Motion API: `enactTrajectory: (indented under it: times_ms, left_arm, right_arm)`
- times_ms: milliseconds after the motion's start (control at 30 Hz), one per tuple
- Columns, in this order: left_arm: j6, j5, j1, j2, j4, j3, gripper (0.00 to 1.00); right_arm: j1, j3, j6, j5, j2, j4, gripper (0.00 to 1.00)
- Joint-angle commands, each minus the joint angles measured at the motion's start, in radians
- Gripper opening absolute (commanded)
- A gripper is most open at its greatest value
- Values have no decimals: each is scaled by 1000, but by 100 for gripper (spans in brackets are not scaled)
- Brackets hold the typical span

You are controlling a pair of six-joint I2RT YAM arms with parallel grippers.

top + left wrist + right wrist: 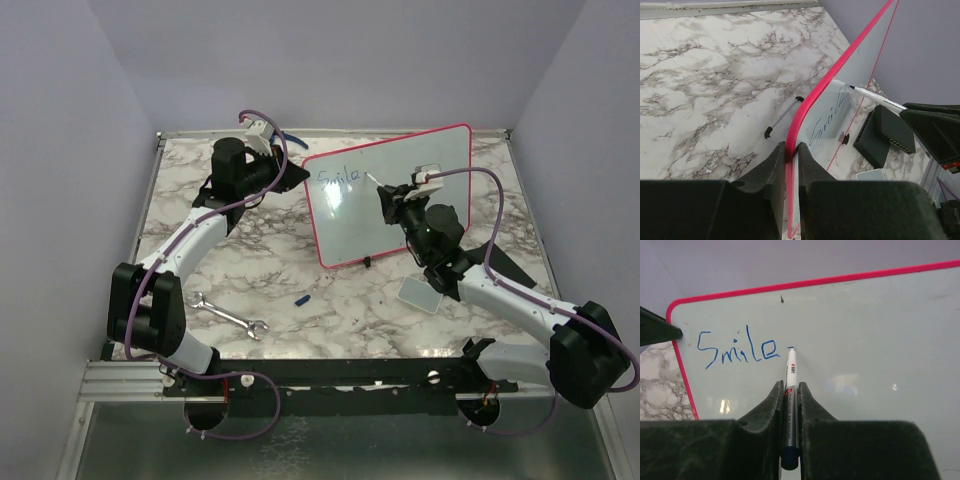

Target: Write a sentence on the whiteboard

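the fingers [771, 407] of the right gripper [790, 386] are clenched on a marker [791, 367], its barrel lying straight between them and its tip touching the whiteboard [875, 340] just right of the last letter. the left gripper [791, 147] is pinched on the board's red-pink frame [812, 100] at its left edge, steadying it. the sentence [737, 351] reads only "smile" in blue, high on the board near its upper left corner, with a small mark at the marker tip.

the step in hand looks like the dash after the first word. to do it well, the right arm should probably draw the tip sideways along the same baseline with light, even pressure, since a hard push could rock the board on its feet [368, 262]. the letters to come would not need to be small, as much of the line is still blank.

the whiteboard stands on the marble table [300, 290] between the two arms, its writing face turned towards the right arm. its long axis runs across the table from left to right, and the writing runs along that axis towards the free right edge.
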Motion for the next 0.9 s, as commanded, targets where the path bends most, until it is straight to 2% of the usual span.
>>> enactTrajectory:
  times_ms: [0, 867]
  left_arm:
    - [13, -16, 5, -36, 6, -2, 3]
    - [13, -15, 5, -36, 7, 1, 3]
  right_arm:
    - [-7, -2, 0, 29, -5, -6, 0]
    - [-7, -19, 15, -15, -3, -22, 0]
